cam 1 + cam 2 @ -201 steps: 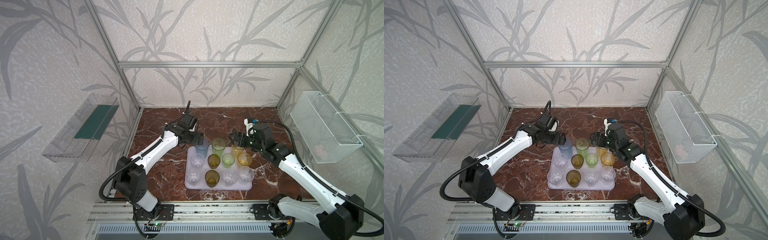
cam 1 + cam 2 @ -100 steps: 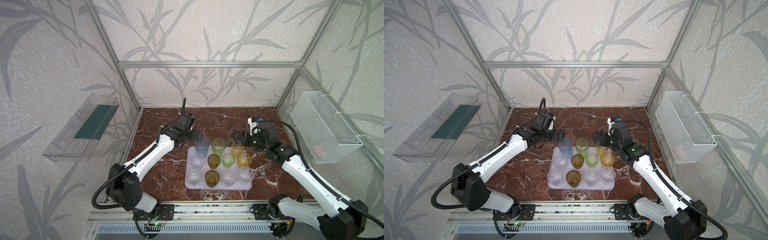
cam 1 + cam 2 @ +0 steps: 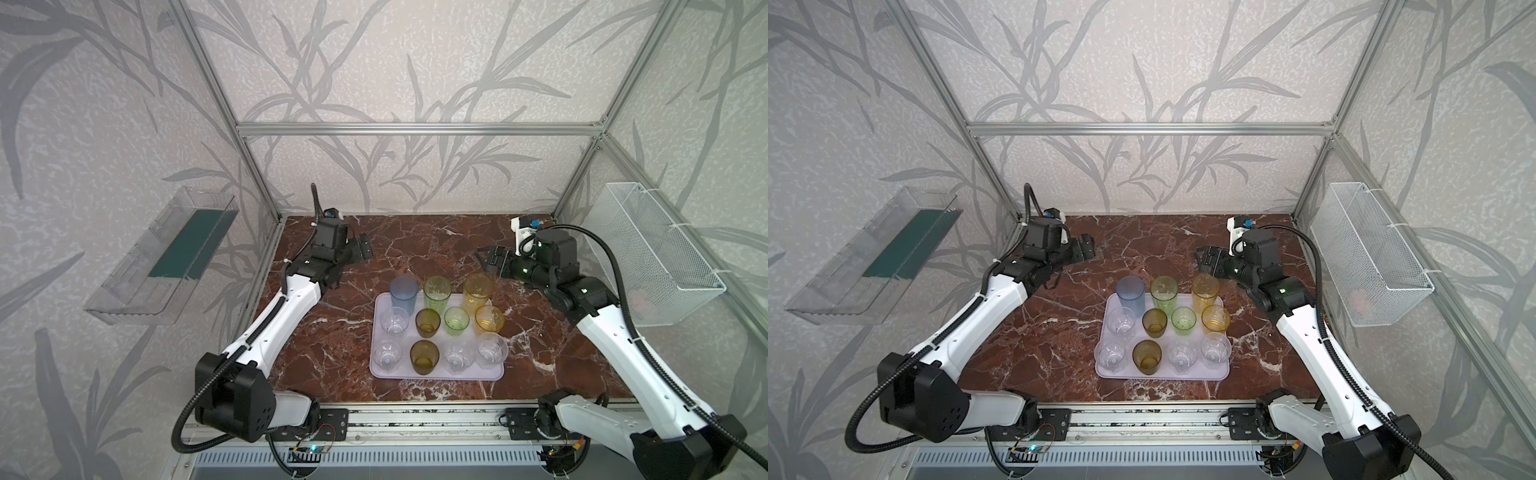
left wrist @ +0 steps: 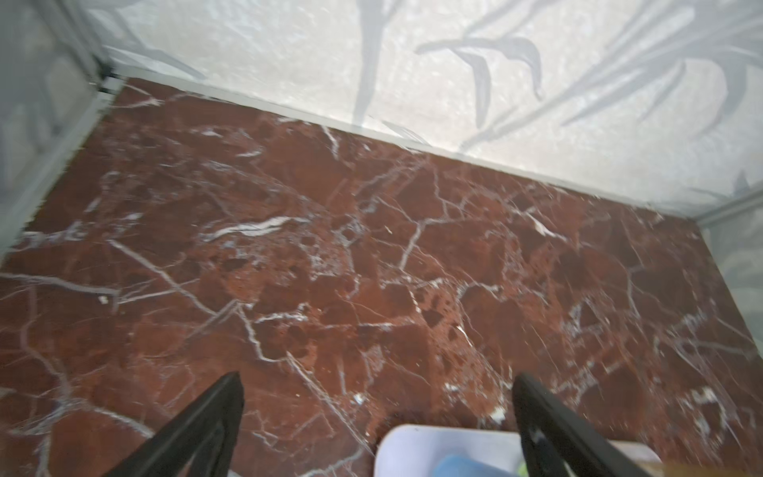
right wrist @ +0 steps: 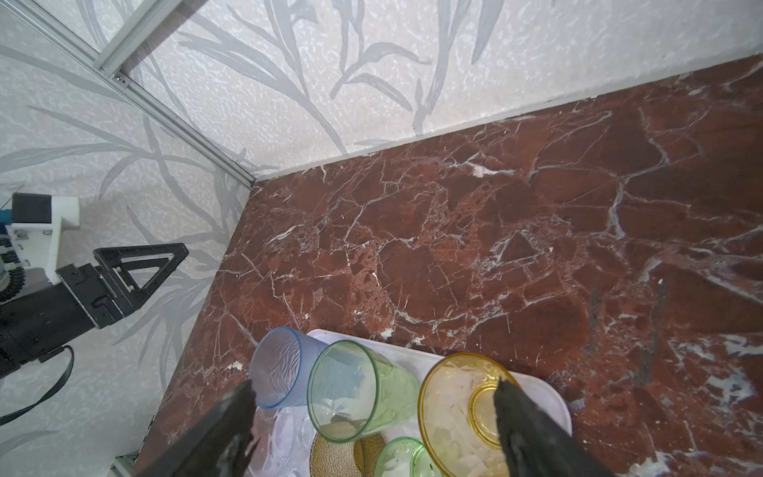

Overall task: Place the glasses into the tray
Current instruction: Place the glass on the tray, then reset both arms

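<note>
Withdrawn from the tray (image 3: pixel 440 375) toward the far bench (image 3: pixel 415 241) corners, left claw (image 3: pixel 364 248) and right claw (image 3: pixel 485 261) gape empty while all eleven glasses (image 3: pixel 456 321) stand upright inside the tray; retreat is best kept high, clear of the tall rims.

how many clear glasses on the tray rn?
4. One clear glass at the left-arm end of the middle row; three in the front row: one at the left-arm end, two at the right-arm end. All stand on the tray. None seems hidden.
</note>
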